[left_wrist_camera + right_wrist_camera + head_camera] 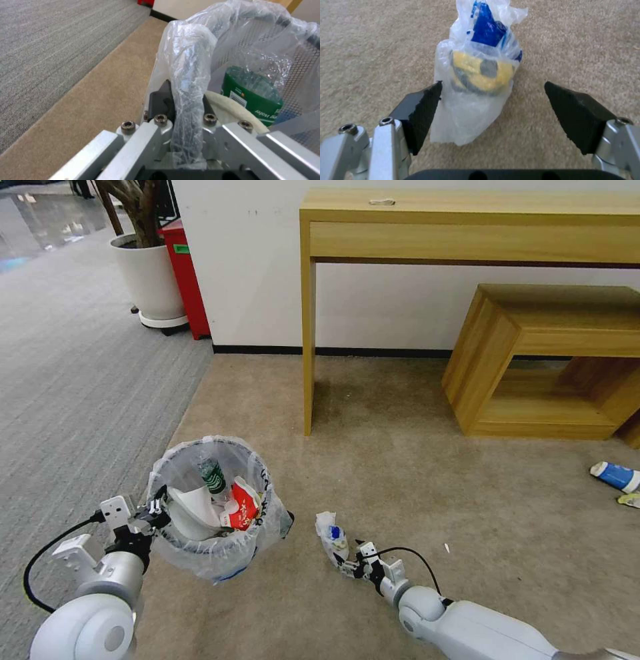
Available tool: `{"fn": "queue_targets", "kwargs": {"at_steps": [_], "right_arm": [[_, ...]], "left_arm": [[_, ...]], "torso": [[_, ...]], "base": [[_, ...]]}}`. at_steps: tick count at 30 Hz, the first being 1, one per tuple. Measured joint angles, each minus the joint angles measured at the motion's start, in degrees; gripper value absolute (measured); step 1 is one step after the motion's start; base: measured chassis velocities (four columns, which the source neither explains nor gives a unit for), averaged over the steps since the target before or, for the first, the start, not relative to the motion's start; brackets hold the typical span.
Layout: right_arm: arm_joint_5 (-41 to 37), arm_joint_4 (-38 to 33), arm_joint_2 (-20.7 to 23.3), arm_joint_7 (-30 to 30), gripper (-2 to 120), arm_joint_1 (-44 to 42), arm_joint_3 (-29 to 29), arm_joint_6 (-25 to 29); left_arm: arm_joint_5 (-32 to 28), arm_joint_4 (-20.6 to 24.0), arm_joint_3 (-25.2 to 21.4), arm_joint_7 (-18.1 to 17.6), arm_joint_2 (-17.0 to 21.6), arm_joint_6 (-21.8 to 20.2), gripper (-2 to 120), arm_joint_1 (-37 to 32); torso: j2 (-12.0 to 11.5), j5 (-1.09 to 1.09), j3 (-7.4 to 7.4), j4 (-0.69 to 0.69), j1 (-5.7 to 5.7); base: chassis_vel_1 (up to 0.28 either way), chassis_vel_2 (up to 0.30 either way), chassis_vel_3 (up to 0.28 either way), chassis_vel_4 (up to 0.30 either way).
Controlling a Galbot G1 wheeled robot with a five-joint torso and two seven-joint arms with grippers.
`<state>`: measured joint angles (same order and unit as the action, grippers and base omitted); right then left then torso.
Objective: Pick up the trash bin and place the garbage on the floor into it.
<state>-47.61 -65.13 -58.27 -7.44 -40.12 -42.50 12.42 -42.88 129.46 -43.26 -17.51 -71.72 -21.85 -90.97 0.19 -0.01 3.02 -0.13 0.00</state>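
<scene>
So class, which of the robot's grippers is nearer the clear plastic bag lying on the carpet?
Right. The right gripper is open, straddling the plastic bag. The left gripper is off to the side, clamped on the trash bin rim.

White-grey arms, black cables, silver pincer brackets, hex screws, black pads.

Light wood console table (467, 227) stands against the white wall (253, 267), a small pale scrap (382, 202) on its top. Low open wooden bench (533, 360) sits partly under it on beige carpet (373, 460). Far left on grey carpet (67, 380): white plant pot (150, 280) beside a red box (187, 280).
</scene>
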Motion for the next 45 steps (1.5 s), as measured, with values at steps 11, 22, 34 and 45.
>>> {"fn": "queue_targets", "kwargs": {"at_steps": [11,22,34,45], "right_arm": [[-0.46,2.06,-2.00,0.30,78,1.58,-1.29,0.23],[-0.01,4.36,-4.79,0.62,68,2.18,-2.43,0.69],[0.65,5.07,-4.48,1.40,27,2.17,-2.68,1.77],[1.24,4.26,-2.24,3.72,0,1.14,-1.30,4.14]], "left_arm": [[-0.06,0.00,-0.03,0.03,0.06,0.07,2,0.04],[-0.08,0.28,-0.06,0.10,-0.15,0.15,2,-0.14],[-0.14,0.28,-0.05,0.21,-0.33,0.26,2,0.02],[0.07,-1.15,0.81,0.29,-0.54,0.27,2,0.85]], "torso": [[0.00,0.00,0.00,0.00,0.00],[0.00,-0.01,0.00,0.00,0.00],[0.00,0.01,0.00,0.00,0.00],[0.00,0.01,0.00,-0.01,0.00]], "base": [[0.000,0.000,0.000,0.000],[0.000,0.000,0.000,0.000],[0.000,0.000,0.000,0.000],[0.000,0.000,0.000,0.000]]}}
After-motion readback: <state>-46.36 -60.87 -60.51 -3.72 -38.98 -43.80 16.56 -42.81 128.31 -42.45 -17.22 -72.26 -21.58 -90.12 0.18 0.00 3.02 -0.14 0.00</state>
